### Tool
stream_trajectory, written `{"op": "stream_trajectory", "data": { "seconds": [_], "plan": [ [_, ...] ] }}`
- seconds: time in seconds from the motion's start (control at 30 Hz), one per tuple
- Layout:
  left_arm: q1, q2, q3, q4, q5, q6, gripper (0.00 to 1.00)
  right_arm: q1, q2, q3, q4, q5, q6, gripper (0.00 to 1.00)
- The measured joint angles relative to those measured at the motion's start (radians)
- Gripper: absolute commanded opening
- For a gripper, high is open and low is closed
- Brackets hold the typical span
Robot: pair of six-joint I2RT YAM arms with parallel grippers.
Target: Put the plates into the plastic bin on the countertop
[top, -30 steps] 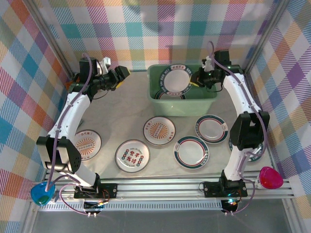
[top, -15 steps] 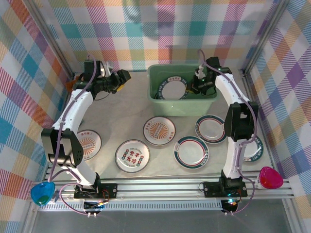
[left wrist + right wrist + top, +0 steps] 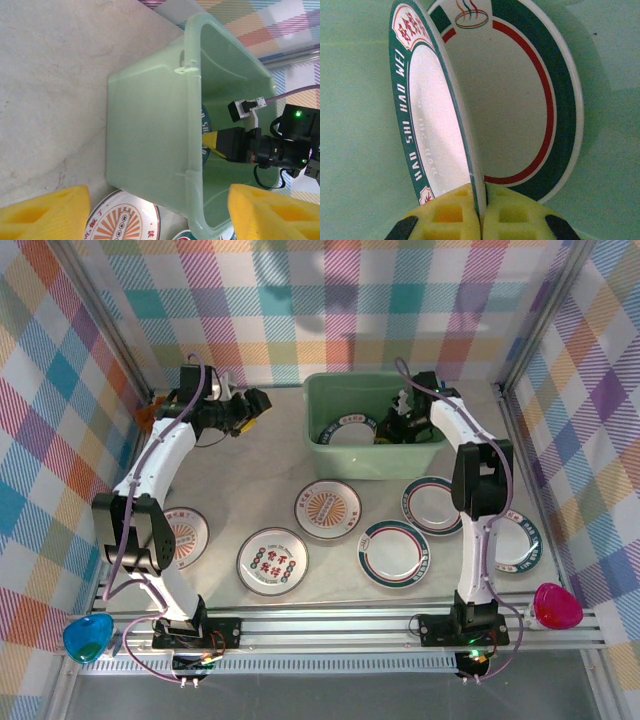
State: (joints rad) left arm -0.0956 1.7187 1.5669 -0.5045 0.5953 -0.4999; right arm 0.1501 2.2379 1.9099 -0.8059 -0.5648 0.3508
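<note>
Right hand inside plastic bin, tight on plate

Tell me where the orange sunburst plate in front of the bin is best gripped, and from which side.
Probably pinch its left rim, coming down from the left. The orange sunburst plate lies flat, so only the thin edge offers a hold; bare countertop lies there, while the plastic bin stands behind.

Top external: high over the near edge, facing down on the whole countertop. Left wrist: near, side-on to the plastic bin. Right wrist: very close inside it, facing a plate edge-on. Shared: the bin.
</note>
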Motion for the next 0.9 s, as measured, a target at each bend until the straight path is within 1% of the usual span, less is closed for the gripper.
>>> {"op": "stream_trajectory", "data": {
  "seconds": [0.17, 0.23, 0.4, 0.5, 0.53, 0.63, 0.73, 0.77, 0.83, 0.9],
  "plan": [
    [0.000, 0.013, 0.000, -0.026, -0.014, 0.019, 0.73, 0.001, 0.039, 0.015, 0.002, -0.006, 0.003, 0.06],
    [0.000, 0.016, 0.000, -0.033, -0.014, 0.026, 0.73, 0.001, 0.044, 0.016, 0.000, -0.008, 0.004, 0.11],
    [0.000, 0.016, -0.004, -0.063, -0.014, 0.053, 0.73, 0.001, 0.044, 0.028, 0.000, -0.006, 0.000, 0.43],
    [0.000, 0.016, -0.024, -0.087, -0.016, 0.076, 0.73, 0.002, 0.044, 0.034, 0.000, 0.005, 0.005, 0.57],
    [0.000, 0.015, -0.034, -0.098, -0.018, 0.085, 0.73, 0.002, 0.044, 0.034, 0.000, 0.014, 0.005, 0.63],
    [0.000, 0.002, -0.090, -0.119, -0.023, 0.114, 0.73, 0.002, 0.043, 0.036, -0.004, 0.038, 0.007, 0.76],
    [0.000, -0.022, -0.150, -0.136, -0.026, 0.132, 0.73, 0.002, 0.039, 0.039, -0.010, 0.058, 0.011, 0.81],
    [0.000, -0.027, -0.161, -0.144, -0.026, 0.134, 0.73, 0.002, 0.031, 0.039, -0.015, 0.067, 0.011, 0.86],
    [0.000, -0.048, -0.199, -0.148, -0.023, 0.147, 0.73, 0.002, 0.008, 0.039, -0.026, 0.084, 0.013, 0.90],
    [0.000, -0.070, -0.235, -0.151, -0.016, 0.158, 0.73, 0.002, -0.035, 0.039, -0.030, 0.098, 0.015, 0.95]
  ]
}}
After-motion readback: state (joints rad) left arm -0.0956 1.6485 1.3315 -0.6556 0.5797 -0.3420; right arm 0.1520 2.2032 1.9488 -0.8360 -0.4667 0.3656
